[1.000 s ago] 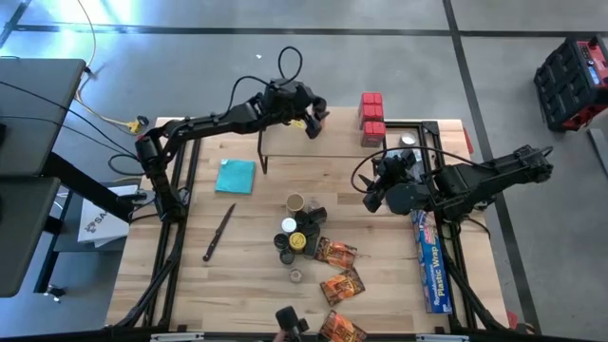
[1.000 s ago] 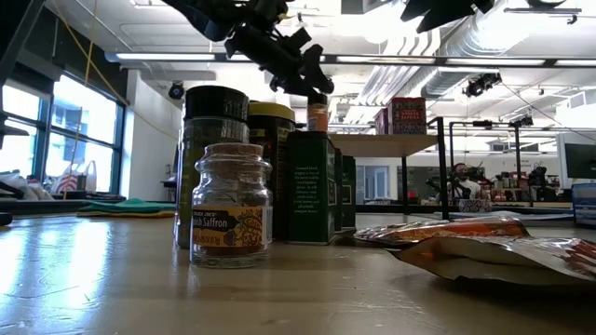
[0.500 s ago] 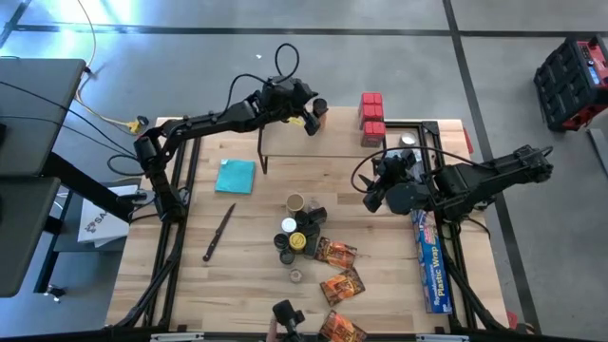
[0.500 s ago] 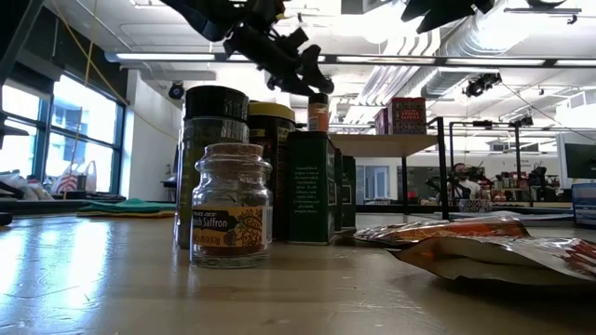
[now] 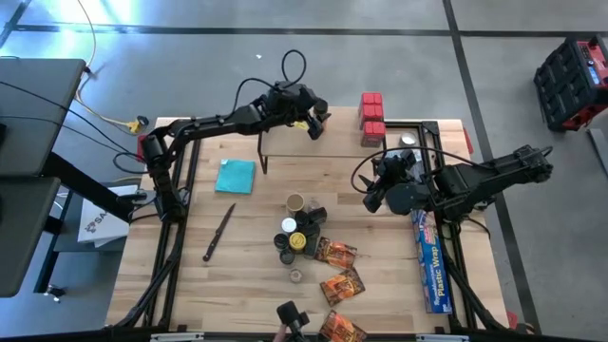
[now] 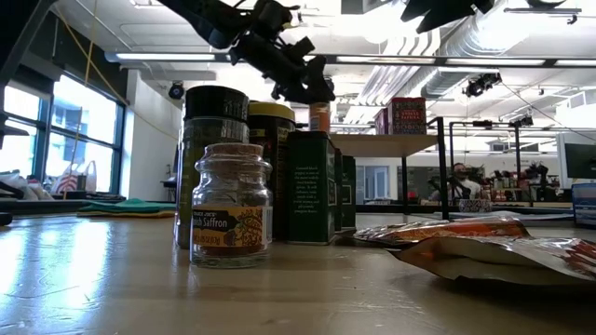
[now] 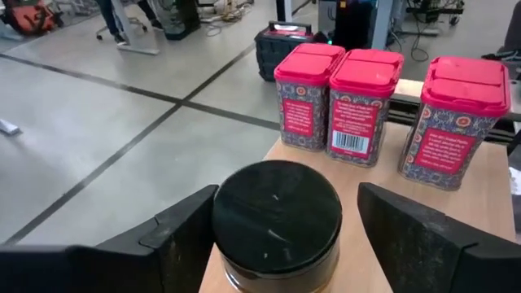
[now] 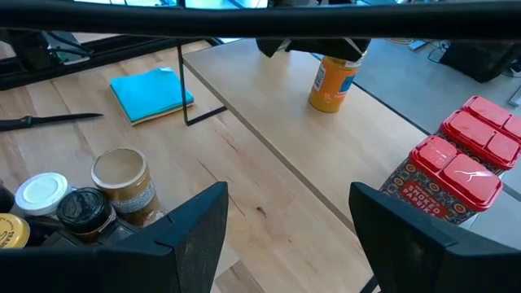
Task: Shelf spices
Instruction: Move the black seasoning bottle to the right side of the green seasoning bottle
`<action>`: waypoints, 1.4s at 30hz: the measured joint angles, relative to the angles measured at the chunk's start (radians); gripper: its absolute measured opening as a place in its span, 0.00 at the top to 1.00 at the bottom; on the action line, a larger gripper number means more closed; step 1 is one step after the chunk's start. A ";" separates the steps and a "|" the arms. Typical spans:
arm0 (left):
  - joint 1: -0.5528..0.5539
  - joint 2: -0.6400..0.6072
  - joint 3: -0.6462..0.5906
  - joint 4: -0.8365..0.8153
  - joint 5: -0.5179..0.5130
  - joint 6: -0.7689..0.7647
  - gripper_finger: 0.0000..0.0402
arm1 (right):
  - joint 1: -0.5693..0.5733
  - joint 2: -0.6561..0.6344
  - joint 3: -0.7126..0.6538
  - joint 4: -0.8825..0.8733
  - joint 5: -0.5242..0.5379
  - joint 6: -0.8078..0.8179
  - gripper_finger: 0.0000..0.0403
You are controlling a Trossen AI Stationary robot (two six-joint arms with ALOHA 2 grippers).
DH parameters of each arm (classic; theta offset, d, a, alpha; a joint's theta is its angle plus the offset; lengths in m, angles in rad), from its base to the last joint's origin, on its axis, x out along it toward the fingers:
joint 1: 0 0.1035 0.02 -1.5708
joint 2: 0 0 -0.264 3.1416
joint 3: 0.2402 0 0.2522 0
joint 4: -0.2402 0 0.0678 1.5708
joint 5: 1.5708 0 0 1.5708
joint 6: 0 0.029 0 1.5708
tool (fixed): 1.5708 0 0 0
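Note:
The shelf (image 5: 332, 138) stands at the table's far side, with three red boxes (image 7: 370, 102) on its right part. An orange jar with a black lid (image 7: 277, 216) stands upright on the shelf top (image 8: 277, 138), between the open fingers of my left gripper (image 5: 313, 119). More spice jars (image 5: 299, 233) and orange-brown packets (image 5: 340, 271) sit on the table's middle and near part. My right gripper (image 5: 372, 195) hovers open over the table by the shelf's right end, with nothing between its fingers. My left gripper stands level around the jar's black lid (image 7: 244, 220), coming from the table's left. One finger (image 7: 183, 236) is close against the lid's side; whether it touches I cannot tell. The other finger (image 7: 407, 236) is clear of the lid. The jar rests on the shelf.
A teal cloth (image 5: 235, 176) and a knife (image 5: 218, 231) lie on the table's left half. A long blue plastic-wrap box (image 5: 432, 256) lies along the right edge. A saffron jar (image 6: 230, 216) stands closest to the low camera.

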 joint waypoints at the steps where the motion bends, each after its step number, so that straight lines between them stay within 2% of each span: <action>1: 0.000 -0.001 0.000 0.000 -0.004 0.002 0.31 | 0.000 0.000 0.000 0.000 0.000 -0.001 0.38; 13: 0.003 -0.013 0.000 0.010 -0.006 0.013 0.51 | 0.000 0.000 0.000 -0.002 -0.001 0.007 0.38; 20: 0.009 -0.024 0.000 0.005 -0.046 0.040 0.48 | 0.000 0.000 0.000 -0.006 -0.005 0.010 0.38; 28: 0.037 -0.025 0.000 -0.019 -0.120 0.061 0.49 | 0.000 0.000 0.000 -0.006 -0.006 0.008 0.38; 36: 0.087 -0.029 0.001 -0.061 -0.140 -0.027 0.48 | 0.000 0.000 0.000 -0.007 -0.009 0.007 0.38; 42: 0.094 -0.036 0.002 -0.084 -0.155 -0.036 0.48 | 0.000 0.000 0.000 -0.010 -0.014 0.007 0.38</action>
